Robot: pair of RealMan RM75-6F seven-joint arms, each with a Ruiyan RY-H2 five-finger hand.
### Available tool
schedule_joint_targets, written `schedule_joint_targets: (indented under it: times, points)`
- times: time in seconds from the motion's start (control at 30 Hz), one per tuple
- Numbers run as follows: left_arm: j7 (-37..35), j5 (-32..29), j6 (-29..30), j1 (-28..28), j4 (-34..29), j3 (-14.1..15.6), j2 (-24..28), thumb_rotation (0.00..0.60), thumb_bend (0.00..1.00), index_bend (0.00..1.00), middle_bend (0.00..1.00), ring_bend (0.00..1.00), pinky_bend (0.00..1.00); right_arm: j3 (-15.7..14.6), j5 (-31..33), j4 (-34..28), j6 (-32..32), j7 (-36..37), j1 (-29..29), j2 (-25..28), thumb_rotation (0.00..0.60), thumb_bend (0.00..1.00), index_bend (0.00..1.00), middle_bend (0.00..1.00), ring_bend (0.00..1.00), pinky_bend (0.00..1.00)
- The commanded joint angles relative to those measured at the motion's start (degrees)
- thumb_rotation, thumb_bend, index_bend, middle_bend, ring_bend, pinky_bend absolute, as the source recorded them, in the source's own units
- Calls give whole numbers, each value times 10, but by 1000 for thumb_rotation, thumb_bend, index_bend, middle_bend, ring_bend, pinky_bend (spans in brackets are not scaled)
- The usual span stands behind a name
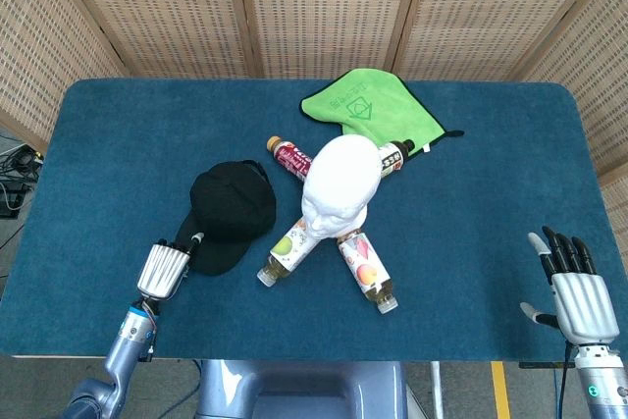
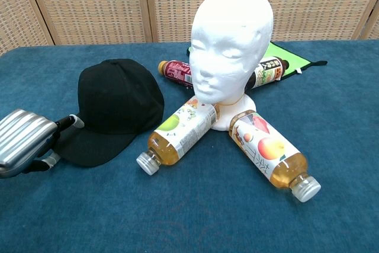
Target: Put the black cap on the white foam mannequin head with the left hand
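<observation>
Left hand (image 1: 165,268), fingers pinching the brim of the soft black fabric cap (image 1: 231,211), sits beside the upright white foam mannequin head (image 1: 339,183), while the right hand (image 1: 574,287) rests open.

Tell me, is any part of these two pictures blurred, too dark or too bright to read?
Head view: sharp and evenly lit; the black fabric cap shows almost no folds. Chest view: the white foam mannequin head is bright but its face reads clearly; the left hand, cut by the frame edge, looks slightly soft.
</observation>
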Motion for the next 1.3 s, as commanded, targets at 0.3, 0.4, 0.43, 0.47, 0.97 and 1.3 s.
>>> schedule_joint_targets:
  times: [0.3,0.4,0.43,0.47,0.97,1.3]
  points:
    - [-2,10,40,-14,65,10,-5,600,618,771,879,852,770,1,0,-1,5,2,-2,2,600,51,128,0,0,0]
    - [9,21,50,-19,75,22,9,600,662,792,881,854,770,1,-1,-2,5,3,-2,3,600,50,133,0,0,0]
    - [14,26,54,-21,78,26,14,600,675,797,881,854,770,1,-1,-3,6,3,-2,3,600,50,135,0,0,0]
    - [17,30,58,-22,80,31,18,600,683,800,881,854,770,1,-1,-3,7,3,-2,3,600,50,135,0,0,0]
    - [44,41,112,-43,68,41,87,600,710,811,885,856,771,3,0,-3,9,6,-3,4,600,51,143,0,0,0]
    - [60,34,163,-74,31,22,151,600,710,812,885,856,770,3,-3,-5,11,8,-4,4,600,50,143,0,0,0]
